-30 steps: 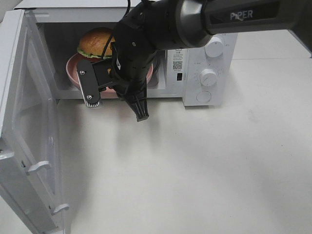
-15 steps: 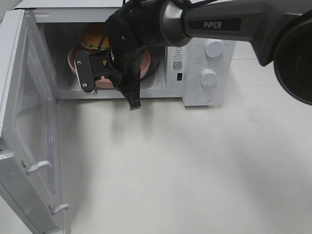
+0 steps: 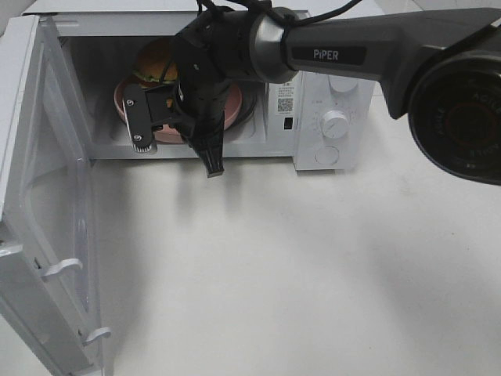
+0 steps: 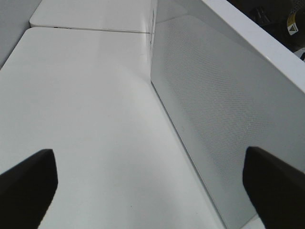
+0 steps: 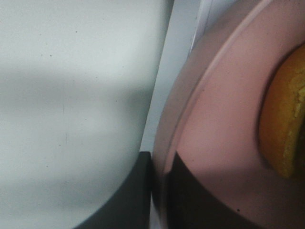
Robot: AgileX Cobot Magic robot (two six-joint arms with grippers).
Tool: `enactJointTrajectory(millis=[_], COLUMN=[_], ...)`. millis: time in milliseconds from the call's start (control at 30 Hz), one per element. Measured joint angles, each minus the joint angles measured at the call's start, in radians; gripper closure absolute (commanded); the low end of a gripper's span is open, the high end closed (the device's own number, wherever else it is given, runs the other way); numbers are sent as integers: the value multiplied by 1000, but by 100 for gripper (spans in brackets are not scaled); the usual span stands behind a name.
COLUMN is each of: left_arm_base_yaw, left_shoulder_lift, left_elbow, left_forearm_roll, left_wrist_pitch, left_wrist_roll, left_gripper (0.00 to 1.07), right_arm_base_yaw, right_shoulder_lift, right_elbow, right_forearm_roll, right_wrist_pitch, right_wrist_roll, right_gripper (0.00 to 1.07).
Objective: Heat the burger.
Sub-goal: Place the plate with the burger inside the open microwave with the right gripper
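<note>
The burger (image 3: 156, 63), with a golden bun and a green lettuce edge, sits on the round pink plate (image 3: 125, 98) inside the open white microwave (image 3: 313, 94). My right arm reaches in from the right and covers much of the plate. In the right wrist view my right gripper (image 5: 159, 164) is shut on the pink plate (image 5: 219, 119)'s rim, with the orange bun of the burger (image 5: 286, 119) just beyond. My left gripper (image 4: 152, 191) is open with nothing between its fingers. It hangs over the white table beside a mesh-patterned microwave panel (image 4: 214, 119) and is outside the exterior high view.
The microwave door (image 3: 39, 196) stands swung open at the left, reaching toward the front edge. Two knobs (image 3: 335, 124) are on the control panel to the right of the cavity. The white table (image 3: 313, 274) stretches in front.
My right arm has moved deeper into the microwave, carrying the plate and burger a little further back. The left gripper has not moved.
</note>
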Motion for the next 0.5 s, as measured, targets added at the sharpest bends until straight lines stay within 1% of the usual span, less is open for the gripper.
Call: enactJointTrajectory(millis=[67,100,133,167,200,233,267,300,333,367,400,433,467,500], left_arm_base_yaw=[0,0,0,0,0,0,0,0,0,0,0,0,0,0], left_shoulder_lift=[0,0,0,0,0,0,0,0,0,0,0,0,0,0], left_elbow=[0,0,0,0,0,0,0,0,0,0,0,0,0,0], left_forearm_roll=[0,0,0,0,0,0,0,0,0,0,0,0,0,0], left_wrist_pitch=[0,0,0,0,0,0,0,0,0,0,0,0,0,0], left_wrist_roll=[0,0,0,0,0,0,0,0,0,0,0,0,0,0], left_gripper=[9,9,9,9,9,9,9,9,9,9,9,9,9,9], right_arm_base_yaw=[0,0,0,0,0,0,0,0,0,0,0,0,0,0], right_shoulder_lift=[2,2,2,5,5,5,5,5,5,5,5,5,5,5], right_elbow=[0,-1,-1,-7,-7,-8,-10,-10,-12,-16,-16,-16,-16,-16], right_forearm_roll=[2,2,2,2,2,4,12,12,16,20,20,20,20,20], right_wrist_pitch=[0,-2,-2,-4,-4,-7,-18,-18,-24,-38,-38,-44,-44,-44], right_wrist_roll=[0,0,0,0,0,0,0,0,0,0,0,0,0,0], right_gripper=[103,100,100,97,97,95,90,90,88,82,82,76,76,72])
